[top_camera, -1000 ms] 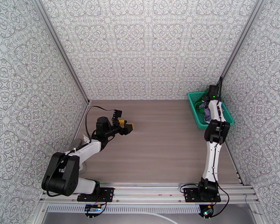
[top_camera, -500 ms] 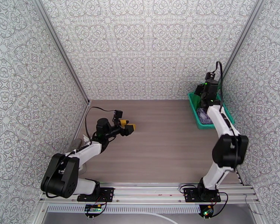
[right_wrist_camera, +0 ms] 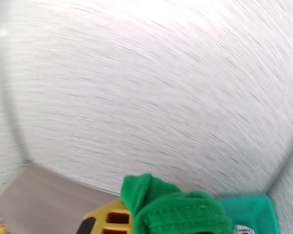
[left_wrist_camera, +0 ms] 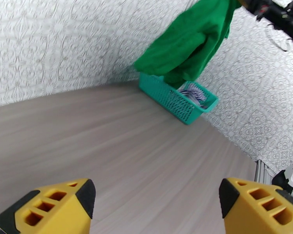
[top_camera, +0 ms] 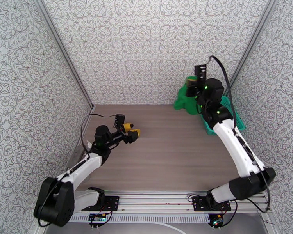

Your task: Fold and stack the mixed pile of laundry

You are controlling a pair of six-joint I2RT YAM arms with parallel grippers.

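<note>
My right gripper (top_camera: pixel 192 87) is clenched on the green cloth (top_camera: pixel 186 100), which hangs in the air above the teal basket (left_wrist_camera: pixel 174 103) containing the striped shirt (left_wrist_camera: pixel 193 93), while my left gripper (left_wrist_camera: pixel 156 203) stands released over the table (top_camera: pixel 166 153).

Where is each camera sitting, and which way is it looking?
Top camera: high behind the arms, looking down at the table; both arms show, the left end effector open, the right end effector shut on the green cloth.
Left wrist camera: on the left arm, looking across the table at the teal basket and striped shirt; its yellow fingers show.
Right wrist camera: on the right arm, facing the blurry wall; one yellow finger shows.
Shared: all three see the green cloth and teal basket.
</note>
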